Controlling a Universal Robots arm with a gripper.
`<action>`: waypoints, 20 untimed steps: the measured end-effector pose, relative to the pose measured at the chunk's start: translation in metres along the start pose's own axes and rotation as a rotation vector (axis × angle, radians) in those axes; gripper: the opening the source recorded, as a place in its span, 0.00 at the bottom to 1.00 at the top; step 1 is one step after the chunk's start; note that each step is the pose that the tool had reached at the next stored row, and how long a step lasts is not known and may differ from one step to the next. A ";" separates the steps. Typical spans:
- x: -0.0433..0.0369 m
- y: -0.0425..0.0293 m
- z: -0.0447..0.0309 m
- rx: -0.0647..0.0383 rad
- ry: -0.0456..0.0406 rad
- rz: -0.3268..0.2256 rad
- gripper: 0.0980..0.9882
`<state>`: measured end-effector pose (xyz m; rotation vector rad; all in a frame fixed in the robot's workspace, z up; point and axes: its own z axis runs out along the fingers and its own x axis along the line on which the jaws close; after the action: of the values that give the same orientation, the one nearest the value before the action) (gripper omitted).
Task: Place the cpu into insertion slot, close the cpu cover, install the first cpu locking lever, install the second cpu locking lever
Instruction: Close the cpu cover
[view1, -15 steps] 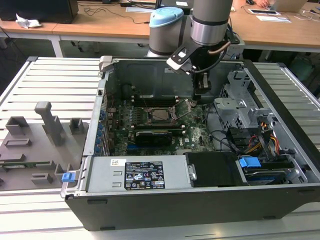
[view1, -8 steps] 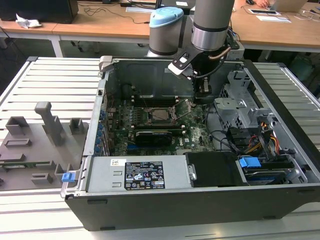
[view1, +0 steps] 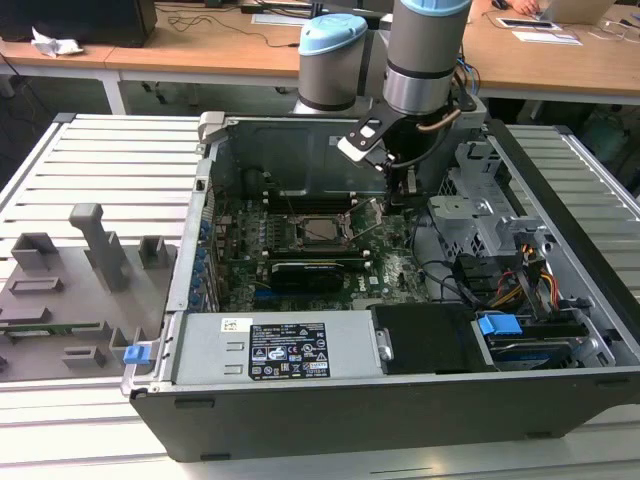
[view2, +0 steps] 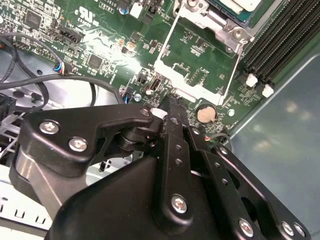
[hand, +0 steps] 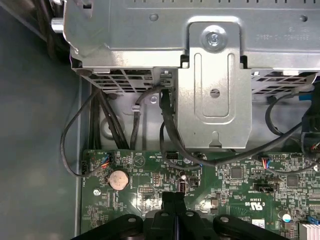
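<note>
In the exterior view the cpu (view1: 322, 230) shows its silvery top in the insertion slot (view1: 300, 215) at the middle of the green motherboard (view1: 395, 268). The cpu cover (view1: 299, 236) seems to stand raised beside it as a metal frame. A thin metal rod (view1: 366, 220) slants up at the socket's right side. My gripper (view1: 398, 200) hangs just to the exterior view's right of the socket, low over the board. In both wrist views its black fingers (view2: 172, 107) (hand: 172, 197) are pressed together with nothing between them. One metal corner of the socket (view2: 232, 32) appears in the second wrist view.
A long black expansion card (view1: 310, 270) lies in front of the socket, with the power supply (view1: 280, 350) nearer still. A metal drive cage (view1: 480, 215) (hand: 215, 85) and loose cables (hand: 167, 125) stand close beside the gripper. A coin battery (hand: 118, 178) is near the fingertips. A grey fixture tray (view1: 70, 290) lies outside the case.
</note>
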<state>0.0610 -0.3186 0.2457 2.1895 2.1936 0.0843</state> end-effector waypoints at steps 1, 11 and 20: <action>0.0006 0.0000 -0.0001 0.006 0.0001 0.000 0.01; 0.0011 -0.0014 -0.0061 0.070 0.0002 0.001 0.01; 0.0011 -0.0114 -0.0068 0.070 0.0001 0.001 0.01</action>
<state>0.0492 -0.3176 0.2517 2.2257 2.2293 0.0075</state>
